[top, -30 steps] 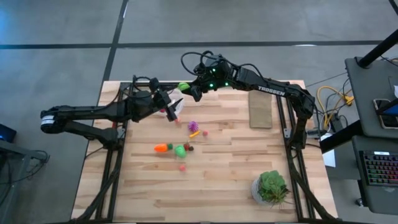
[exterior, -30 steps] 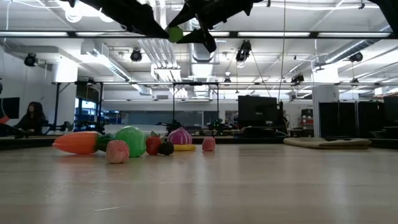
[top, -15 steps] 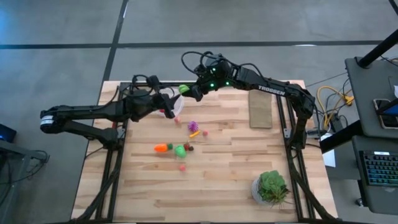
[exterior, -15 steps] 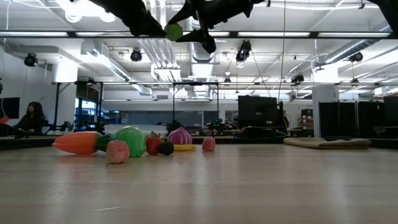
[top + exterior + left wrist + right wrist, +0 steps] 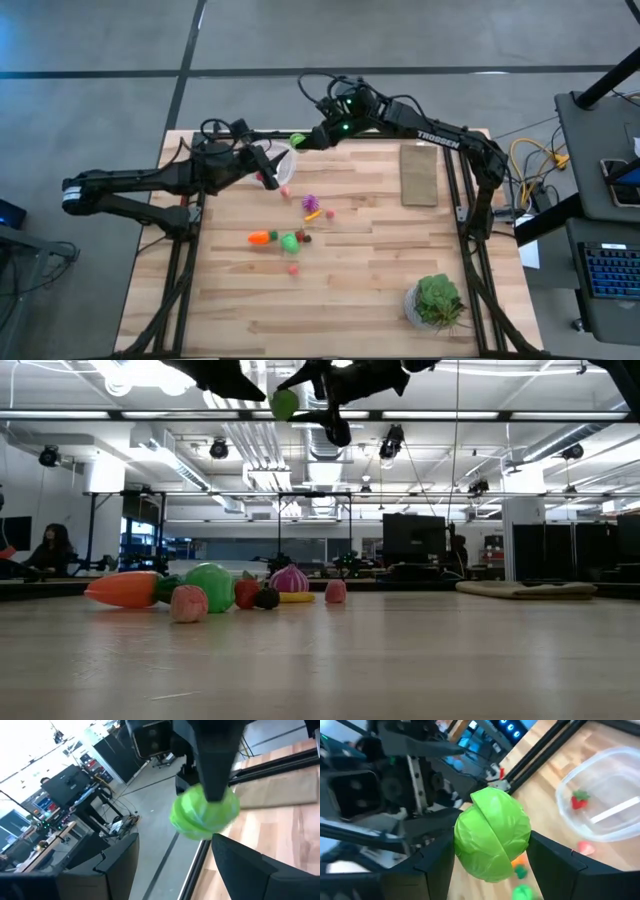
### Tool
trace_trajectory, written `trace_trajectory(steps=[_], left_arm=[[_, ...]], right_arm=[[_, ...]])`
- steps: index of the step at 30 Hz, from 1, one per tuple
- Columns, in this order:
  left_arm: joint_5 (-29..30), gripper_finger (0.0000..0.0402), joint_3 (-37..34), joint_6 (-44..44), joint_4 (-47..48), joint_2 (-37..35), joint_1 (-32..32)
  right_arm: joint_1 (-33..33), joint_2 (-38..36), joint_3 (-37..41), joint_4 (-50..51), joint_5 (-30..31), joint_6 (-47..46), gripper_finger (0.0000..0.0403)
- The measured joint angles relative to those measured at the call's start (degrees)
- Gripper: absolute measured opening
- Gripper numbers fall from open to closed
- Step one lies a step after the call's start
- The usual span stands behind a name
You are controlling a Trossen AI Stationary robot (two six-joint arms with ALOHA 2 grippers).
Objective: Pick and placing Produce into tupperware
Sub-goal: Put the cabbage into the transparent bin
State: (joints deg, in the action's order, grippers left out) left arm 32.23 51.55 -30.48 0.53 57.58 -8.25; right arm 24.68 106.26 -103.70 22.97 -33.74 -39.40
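My right gripper (image 5: 303, 140) is shut on a green toy ball (image 5: 492, 840) high above the table's far left part. The clear tupperware (image 5: 287, 163) stands just below and beside it, apparently on the wood, with a small red piece (image 5: 578, 800) inside. My left gripper (image 5: 268, 172) hovers open at the tupperware's left side, and nothing shows between its fingers (image 5: 115, 865). The remaining produce lies mid-table: orange carrot (image 5: 259, 238), green ball (image 5: 290, 241), purple cluster (image 5: 310, 202) and small pink and red pieces. My right gripper pinches the green ball (image 5: 205, 812) between its two fingers (image 5: 435, 865), one on each side. The fingers slant down at it from the table's right. The ball is lifted clear, high above the table (image 5: 285, 405).
A folded tan cloth (image 5: 418, 173) lies on the right far part of the table. A potted green plant (image 5: 436, 300) stands at the near right corner. A loose pink piece (image 5: 285, 193) lies just near of the tupperware. A person (image 5: 50, 550) sits far off in the room.
My left gripper has risen and drawn back a little toward the table's left. My right gripper has carried the green ball slightly higher, and its wrist has shifted toward the far edge.
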Motion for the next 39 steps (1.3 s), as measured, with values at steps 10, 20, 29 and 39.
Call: trace_trajectory(steps=[10,20,29,39], left_arm=[[0.0,0.0236,-0.2,0.3,2.6,-1.0,0.0],[-0.4,0.0236,1.1,4.2,0.5,-1.4,0.0],[-1.7,0.0236,3.9,7.6,3.9,-1.4,0.0],[-3.2,0.0236,3.7,4.3,6.1,-1.1,0.1]], right_arm=[[1.2,0.0,0.0,-17.5,-10.5,-17.2,0.0224],[1.1,0.2,0.0,-18.9,-13.2,-22.1,0.0224],[1.1,0.3,0.0,-18.4,-12.7,-21.9,0.0224],[1.1,0.3,0.0,-16.1,-15.0,-25.4,0.0224]])
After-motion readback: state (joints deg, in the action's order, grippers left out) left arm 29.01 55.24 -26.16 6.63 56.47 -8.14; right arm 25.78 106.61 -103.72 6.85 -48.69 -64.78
